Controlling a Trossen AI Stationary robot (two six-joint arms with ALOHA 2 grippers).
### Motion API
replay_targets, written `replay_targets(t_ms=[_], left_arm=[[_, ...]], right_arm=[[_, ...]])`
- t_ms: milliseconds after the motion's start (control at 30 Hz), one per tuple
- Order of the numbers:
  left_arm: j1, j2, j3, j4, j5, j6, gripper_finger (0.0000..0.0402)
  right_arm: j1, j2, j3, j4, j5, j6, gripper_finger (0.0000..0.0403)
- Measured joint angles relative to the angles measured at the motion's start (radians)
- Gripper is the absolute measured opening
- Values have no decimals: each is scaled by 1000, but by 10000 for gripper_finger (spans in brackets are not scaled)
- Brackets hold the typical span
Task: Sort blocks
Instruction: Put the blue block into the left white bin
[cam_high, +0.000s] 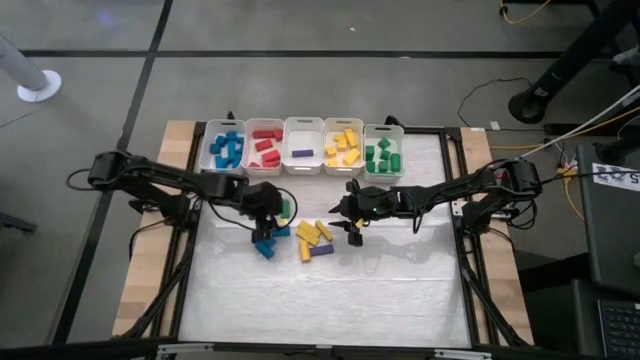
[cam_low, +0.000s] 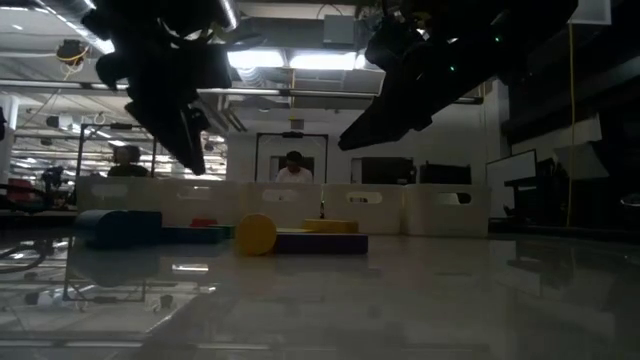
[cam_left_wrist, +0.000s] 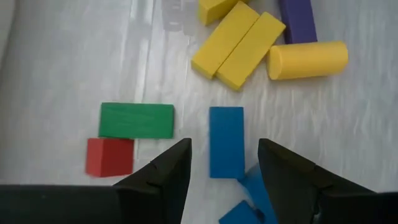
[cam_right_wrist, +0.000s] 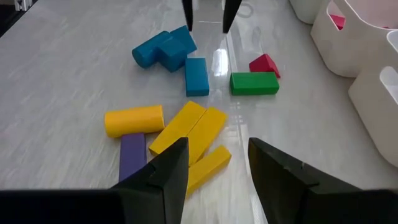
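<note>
Loose blocks lie on the white table between my two grippers. A blue bar (cam_left_wrist: 226, 142) lies flat, with a green bar (cam_left_wrist: 137, 121) and a red cube (cam_left_wrist: 110, 157) beside it and more blue blocks (cam_right_wrist: 163, 48) close by. Yellow bars (cam_right_wrist: 186, 130), a yellow cylinder (cam_right_wrist: 134, 119) and a purple bar (cam_right_wrist: 132, 155) lie nearer my right gripper. My left gripper (cam_left_wrist: 224, 158) hangs open above the blue bar, slanting down, clear of it in the low view (cam_low: 192, 145). My right gripper (cam_right_wrist: 217, 158) hovers open over the yellow bars, with nothing between its fingers.
Five white bins stand in a row along the far edge: blue blocks (cam_high: 227, 148), red (cam_high: 265, 147), one purple (cam_high: 303, 147), yellow (cam_high: 343, 147), green (cam_high: 383, 152). Bare white table (cam_high: 330, 300) stretches toward the near edge. People show in the room behind.
</note>
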Motion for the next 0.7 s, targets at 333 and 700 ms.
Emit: replay_targets(t_ms=[333,700], left_arm=[[-63,2,-82,181,-58,-4,172],[-102,3,-108,224,-116,-49,172]], right_arm=[[0,0,0,2,0,0,167],[0,0,0,3,11,0,167]])
